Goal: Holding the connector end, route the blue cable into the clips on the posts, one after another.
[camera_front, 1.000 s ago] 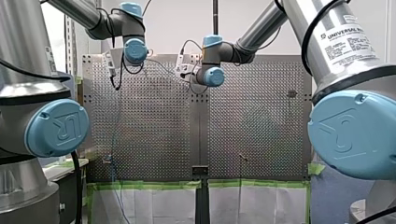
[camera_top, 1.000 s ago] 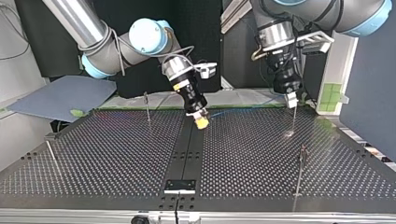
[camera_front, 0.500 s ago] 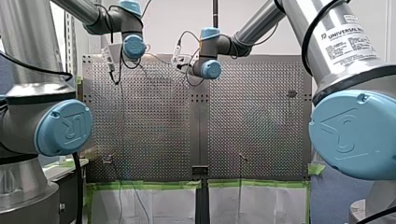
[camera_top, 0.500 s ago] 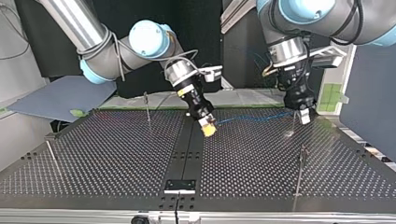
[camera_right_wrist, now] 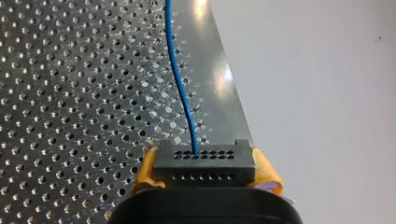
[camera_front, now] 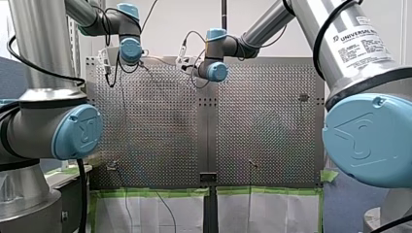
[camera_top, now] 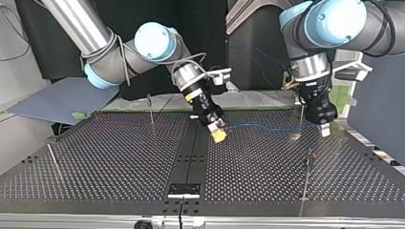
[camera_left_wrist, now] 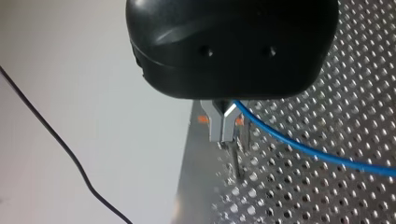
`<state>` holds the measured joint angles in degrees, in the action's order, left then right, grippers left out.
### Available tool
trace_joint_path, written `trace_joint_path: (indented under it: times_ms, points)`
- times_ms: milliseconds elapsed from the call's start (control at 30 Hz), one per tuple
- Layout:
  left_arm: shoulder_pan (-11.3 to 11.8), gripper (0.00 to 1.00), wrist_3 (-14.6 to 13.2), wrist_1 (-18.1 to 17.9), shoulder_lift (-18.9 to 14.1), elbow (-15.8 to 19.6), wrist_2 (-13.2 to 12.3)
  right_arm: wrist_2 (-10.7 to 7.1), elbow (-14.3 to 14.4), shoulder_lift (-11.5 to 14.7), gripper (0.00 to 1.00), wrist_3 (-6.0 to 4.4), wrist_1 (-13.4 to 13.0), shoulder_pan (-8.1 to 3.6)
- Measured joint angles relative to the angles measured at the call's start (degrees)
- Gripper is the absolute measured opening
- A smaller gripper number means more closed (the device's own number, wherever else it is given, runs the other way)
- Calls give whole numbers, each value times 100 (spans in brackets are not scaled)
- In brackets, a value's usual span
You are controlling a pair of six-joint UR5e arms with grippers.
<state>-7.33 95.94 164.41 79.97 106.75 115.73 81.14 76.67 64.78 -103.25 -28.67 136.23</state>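
I find my right gripper (camera_top: 218, 135) pinching the black connector (camera_right_wrist: 205, 164) between yellow pads. The blue cable (camera_top: 267, 127) spans above the desk (camera_top: 119, 162) to my left gripper (camera_top: 325, 130). Its metal fingers (camera_left_wrist: 218, 122) are pressed together on the cable, just beside a post (camera_left_wrist: 236, 161).

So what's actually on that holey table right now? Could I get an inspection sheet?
Surface: perforated metal table, dark strip down the middle.
Job's things: blue cable stretched between both grippers; black connector at its end; thin upright posts.
Clutter: nothing seen.
Grippers: right gripper, yellow pads, jaws shut on the black connector; left gripper, jaws shut on the blue cable, post just ahead.
Cables: black wire beyond the table's edge.
Surroundings: green tape along the table's edge; grey board beside it.
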Motion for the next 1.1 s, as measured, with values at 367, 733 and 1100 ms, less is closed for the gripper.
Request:
trace_joint_path:
  times_ms: [367, 733, 1100]
  points:
    - [614, 0, 107, 80, 230, -417, -614, -63, -300, -278, 0, -21, 25, 65]
    - [926, 0, 179, 201, 364, -542, -935, -52, -830, -468, 0, -22, 192, 232]
    - [931, 0, 243, 190, 559, -544, -1370, 1, -990, -558, 0, -30, 275, 282]
